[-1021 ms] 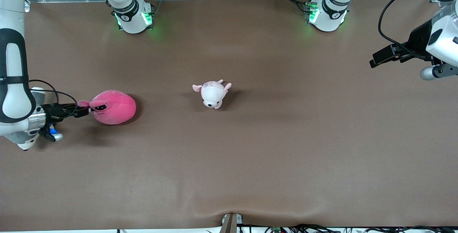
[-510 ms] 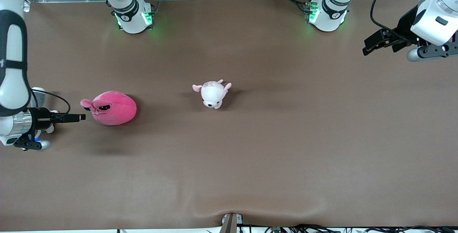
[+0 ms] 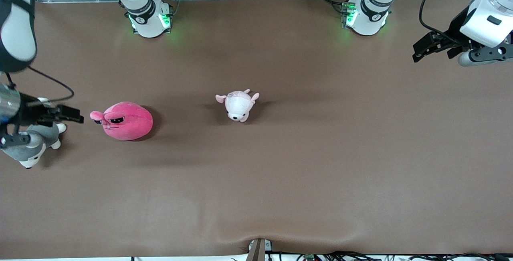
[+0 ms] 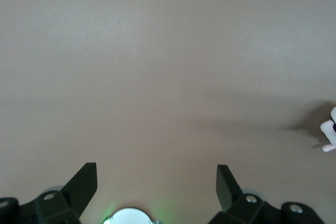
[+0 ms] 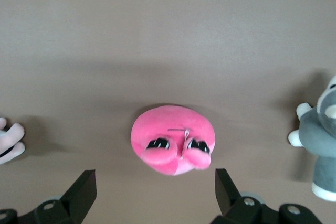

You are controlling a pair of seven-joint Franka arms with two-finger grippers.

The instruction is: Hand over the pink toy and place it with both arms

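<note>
The pink toy (image 3: 126, 120) lies on the brown table toward the right arm's end, its black eyes facing that end. It also shows in the right wrist view (image 5: 173, 145), ahead of the fingers and apart from them. My right gripper (image 3: 76, 116) is open and empty, a short way off the toy's ear and over the table by the husky plush (image 3: 30, 146). In its own view the right gripper (image 5: 155, 192) has its jaws wide apart. My left gripper (image 3: 421, 50) is open and empty, up over the left arm's end of the table, and in its own view (image 4: 156, 187) it holds nothing.
A small pale pink-and-white puppy plush (image 3: 238, 105) lies mid-table. The grey-and-white husky plush (image 5: 323, 140) lies at the right arm's end of the table, beside the pink toy. The two arm bases (image 3: 148, 16) (image 3: 366, 14) stand along the table edge farthest from the front camera.
My right gripper has let go of the pink toy's ear and drawn back toward the right arm's end, uncovering the husky plush. The toy stays put. The left gripper has shifted slightly.
</note>
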